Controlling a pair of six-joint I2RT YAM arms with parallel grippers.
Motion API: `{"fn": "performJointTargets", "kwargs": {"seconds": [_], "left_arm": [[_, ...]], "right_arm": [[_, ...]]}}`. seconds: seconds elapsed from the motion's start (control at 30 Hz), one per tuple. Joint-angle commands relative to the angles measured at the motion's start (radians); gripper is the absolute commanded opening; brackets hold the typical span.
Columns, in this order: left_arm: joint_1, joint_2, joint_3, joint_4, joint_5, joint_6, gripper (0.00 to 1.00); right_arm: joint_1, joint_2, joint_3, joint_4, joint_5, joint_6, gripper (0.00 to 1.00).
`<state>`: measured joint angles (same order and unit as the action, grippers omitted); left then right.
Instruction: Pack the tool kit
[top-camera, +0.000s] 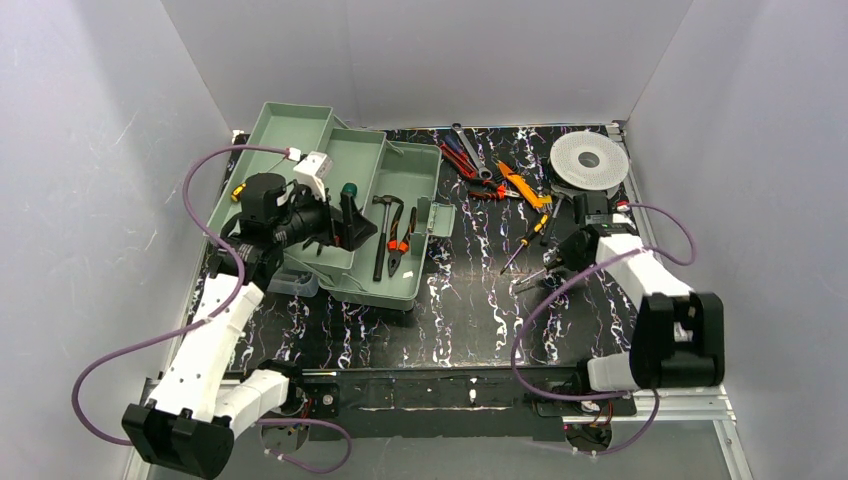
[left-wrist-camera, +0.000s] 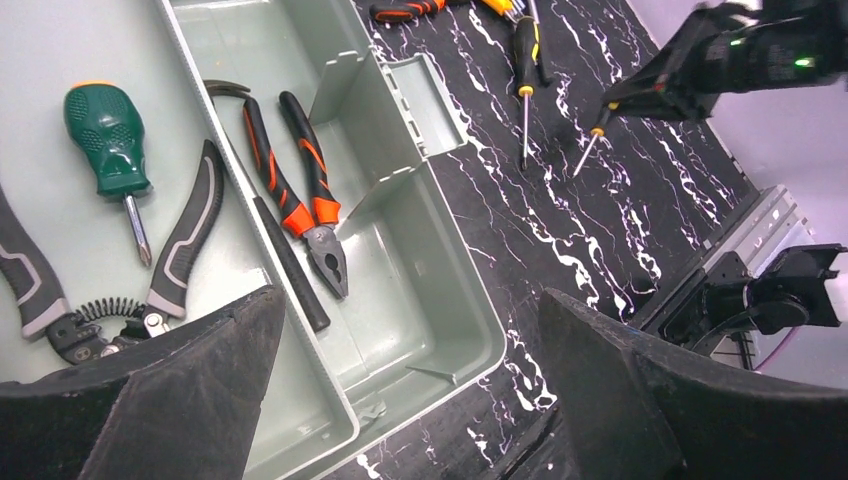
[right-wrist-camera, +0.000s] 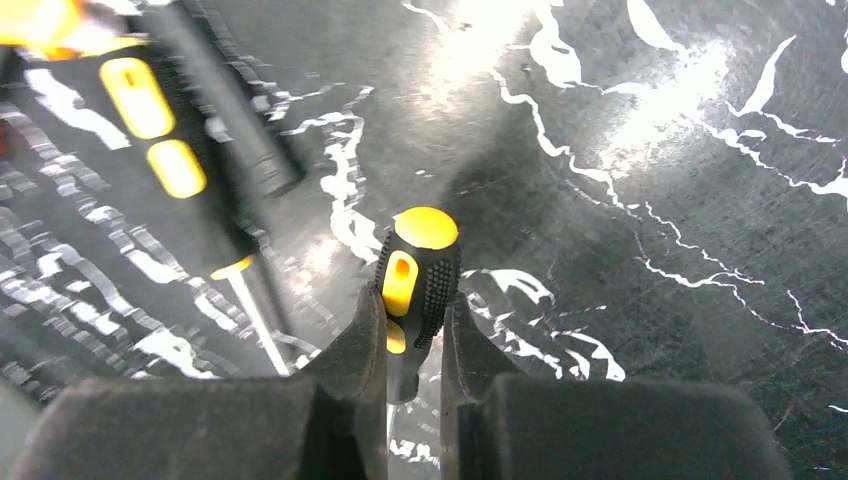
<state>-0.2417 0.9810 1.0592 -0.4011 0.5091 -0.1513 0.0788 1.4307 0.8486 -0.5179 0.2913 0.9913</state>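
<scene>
The green toolbox (top-camera: 425, 185) stands open at the back left, with a tray (top-camera: 350, 165) in it. In the left wrist view the tray holds a green screwdriver (left-wrist-camera: 105, 125) and spring pliers (left-wrist-camera: 150, 270). Orange-black pliers (left-wrist-camera: 300, 200) and a hammer (left-wrist-camera: 285, 265) lie in the box (left-wrist-camera: 480, 310). My left gripper (top-camera: 352, 232) hovers open and empty over the box (left-wrist-camera: 410, 385). My right gripper (right-wrist-camera: 413, 335) is shut on the handle of a black-yellow screwdriver (right-wrist-camera: 418, 275), right of the box (top-camera: 555, 265). That screwdriver (left-wrist-camera: 590, 145) is tilted, tip down by the table.
A second black-yellow screwdriver (top-camera: 527, 240) lies just left of my right gripper (right-wrist-camera: 170, 160). Behind it lie a wrench (top-camera: 468, 150), red-handled pliers (top-camera: 458, 160) and an orange tool (top-camera: 522, 185). A white spool (top-camera: 589, 160) sits at the back right. Grey walls close in the table.
</scene>
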Motion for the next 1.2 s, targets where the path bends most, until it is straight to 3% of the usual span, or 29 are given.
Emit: {"fn": "performJointTargets", "kwargs": {"seconds": [0.0,0.1,0.27,0.6,0.87,1.17], "left_arm": [[-0.013,0.045,0.001,-0.006,0.028,-0.013,0.98],[-0.066,0.077,0.014,-0.012,0.028,-0.019,0.98],[-0.271,0.178,0.119,-0.093,-0.029,-0.079,0.98],[-0.515,0.435,0.213,0.157,-0.026,-0.253,0.98],[-0.626,0.581,0.313,0.260,-0.007,-0.298,0.90],[-0.670,0.591,0.286,0.387,-0.008,-0.343,0.80]], "right_arm": [[-0.002,-0.193,-0.044,0.126,-0.088,-0.156,0.01],[-0.002,-0.298,-0.086,0.188,-0.197,-0.231,0.01],[-0.002,-0.492,-0.157,0.344,-0.499,-0.358,0.01],[0.002,-0.612,-0.171,0.502,-0.932,-0.300,0.01],[0.012,-0.704,-0.177,0.552,-1.013,-0.222,0.01],[0.028,-0.722,-0.178,0.567,-1.070,-0.192,0.01]]}}
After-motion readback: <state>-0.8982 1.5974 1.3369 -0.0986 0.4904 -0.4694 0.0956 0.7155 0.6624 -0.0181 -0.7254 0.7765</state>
